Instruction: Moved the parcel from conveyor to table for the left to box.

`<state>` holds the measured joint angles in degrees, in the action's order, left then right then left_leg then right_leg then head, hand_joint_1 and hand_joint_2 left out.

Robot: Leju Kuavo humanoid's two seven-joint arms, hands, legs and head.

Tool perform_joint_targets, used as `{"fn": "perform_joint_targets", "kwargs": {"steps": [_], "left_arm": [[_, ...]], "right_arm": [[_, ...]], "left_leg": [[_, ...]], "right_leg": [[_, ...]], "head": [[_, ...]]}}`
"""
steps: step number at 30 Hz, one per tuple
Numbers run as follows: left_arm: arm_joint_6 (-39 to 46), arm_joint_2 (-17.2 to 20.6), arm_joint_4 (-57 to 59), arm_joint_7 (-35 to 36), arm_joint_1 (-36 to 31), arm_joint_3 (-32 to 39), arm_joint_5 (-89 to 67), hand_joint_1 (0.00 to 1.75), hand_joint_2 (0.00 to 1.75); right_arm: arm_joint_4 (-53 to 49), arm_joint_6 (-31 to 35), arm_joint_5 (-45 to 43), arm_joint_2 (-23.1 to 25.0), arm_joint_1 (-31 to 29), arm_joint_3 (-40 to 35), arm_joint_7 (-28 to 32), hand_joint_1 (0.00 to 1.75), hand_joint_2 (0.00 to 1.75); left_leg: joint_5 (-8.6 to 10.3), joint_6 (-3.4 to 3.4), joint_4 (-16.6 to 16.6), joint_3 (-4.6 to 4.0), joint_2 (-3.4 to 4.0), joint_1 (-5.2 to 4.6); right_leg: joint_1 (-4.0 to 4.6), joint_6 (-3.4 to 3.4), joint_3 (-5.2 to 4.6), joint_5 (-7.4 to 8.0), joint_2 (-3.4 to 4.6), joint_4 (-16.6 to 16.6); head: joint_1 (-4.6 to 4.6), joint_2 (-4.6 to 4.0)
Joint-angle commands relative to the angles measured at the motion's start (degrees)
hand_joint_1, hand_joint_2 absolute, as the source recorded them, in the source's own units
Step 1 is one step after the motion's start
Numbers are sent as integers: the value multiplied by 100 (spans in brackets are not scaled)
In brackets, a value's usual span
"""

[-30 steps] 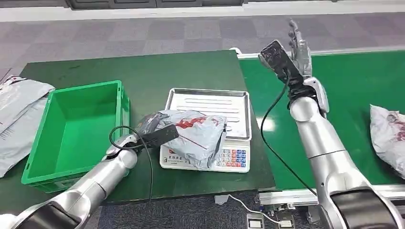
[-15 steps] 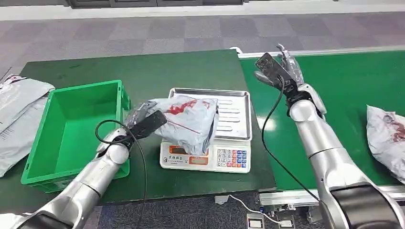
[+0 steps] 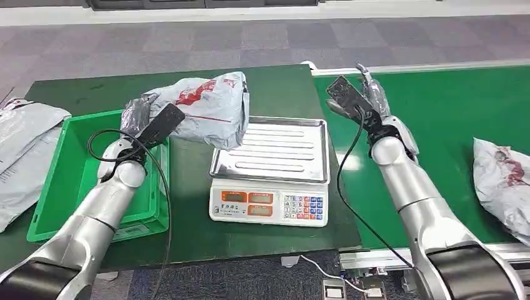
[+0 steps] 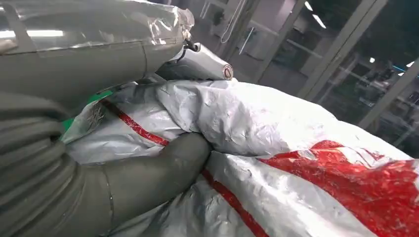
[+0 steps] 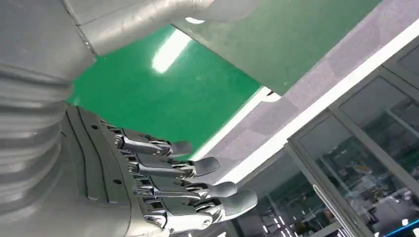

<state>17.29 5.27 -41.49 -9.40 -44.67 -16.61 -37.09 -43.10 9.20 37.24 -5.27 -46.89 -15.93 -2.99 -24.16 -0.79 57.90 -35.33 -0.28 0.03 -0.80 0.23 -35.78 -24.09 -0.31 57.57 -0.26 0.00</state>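
The left hand (image 3: 139,128) grips the parcel (image 3: 203,107), a crumpled grey plastic mailer with red print, and holds it in the air above the counter (image 3: 262,87), between the green box (image 3: 81,172) and the scale (image 3: 270,169), its near end over the box's right rim. In the left wrist view the thick grey thumb (image 4: 163,168) presses into the parcel's wrinkled film beside a red stripe. The red print forms broad shapes and lines; no word on it can be read.

The scale stands on the dark green counter with a bare steel tray (image 3: 275,150) on top. Its front carries two reddish display windows and a keypad of coloured keys; a small line of writing sits below the left display, too small to read.

The right hand (image 3: 369,94) is raised over the left part of the bright green conveyor (image 3: 462,106), holding nothing, its fingers (image 5: 197,167) stretched out and slightly spread. A second parcel (image 3: 503,181) of the same kind lies on the conveyor at the far right. Grey mailers (image 3: 22,150) lie at the left edge, beside the box.
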Motion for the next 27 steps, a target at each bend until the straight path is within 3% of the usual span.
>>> {"fn": "perform_joint_targets", "kwargs": {"steps": [1,5,6,11,12,14,15,17,18,19,22,27], "left_arm": [[4,-51,535,1,-349,271,-1,175,175],[4,-51,535,1,-349,271,-1,175,175],[688,35,668,351,-406,157,-498,175,175],[989,241,998,442,-543,319,-946,175,175],[1592,430,1164,1188,-661,-165,-2122,175,175],[1355,406,1102,1342,-598,100,-2218,175,175],[1477,521,1156,1934,-558,-78,-2870,175,175],[1396,595,1260,2282,-457,154,-3073,175,175],[1294,605,1350,2141,-405,540,-2802,175,175],[1220,807,1616,2865,-490,462,-3274,175,175],[947,1042,1764,2219,-527,875,-3027,175,175],[898,1054,1520,2484,-441,912,-3451,175,175]], "right_arm": [[387,-37,-10,93,-259,-208,-27,0,175],[387,-37,-10,93,-259,-208,-27,0,175],[413,-46,10,112,-258,-217,-24,0,175],[577,-91,-29,138,-263,-247,60,0,175],[594,-126,-81,184,-243,-208,78,0,175],[592,-103,-40,201,-226,-239,55,0,175],[602,-127,-61,213,-232,-224,42,0,175],[651,-129,-49,243,-266,-218,16,0,175],[659,-166,-38,248,-261,-214,5,0,175],[663,-268,-178,236,-229,-123,35,0,175],[578,-234,-326,8,-32,-21,136,0,175],[569,-484,-655,-224,35,65,297,0,175]], "left_leg": [[-6,0,1,7,9,5],[-3,-1,2,0,6,3],[-5,-1,1,5,8,5],[-5,-1,2,3,17,5],[-7,-2,-2,11,24,7],[-5,-2,2,5,14,5],[-8,-3,-1,12,22,9],[-4,-2,-2,8,17,3],[-7,-2,-8,19,27,5],[-6,-2,-6,14,24,3],[-9,-4,-7,15,37,7],[-6,-3,-9,13,11,13]], "right_leg": [[6,-2,8,-1,9,-4],[4,-2,0,0,5,-1],[6,-3,5,0,8,-4],[6,-3,-1,1,16,-1],[8,-4,5,2,23,-6],[6,-4,-1,0,17,1],[10,-5,5,1,25,-4],[4,-2,0,0,18,-2],[5,-3,8,1,28,-7],[3,-3,4,0,26,-3],[8,-5,5,3,40,-6],[14,-4,5,-6,14,-13]], "head": [[0,0],[0,0],[0,0],[0,0],[0,0],[0,0],[0,0],[0,0],[0,0],[0,0],[0,0],[0,0]]}}
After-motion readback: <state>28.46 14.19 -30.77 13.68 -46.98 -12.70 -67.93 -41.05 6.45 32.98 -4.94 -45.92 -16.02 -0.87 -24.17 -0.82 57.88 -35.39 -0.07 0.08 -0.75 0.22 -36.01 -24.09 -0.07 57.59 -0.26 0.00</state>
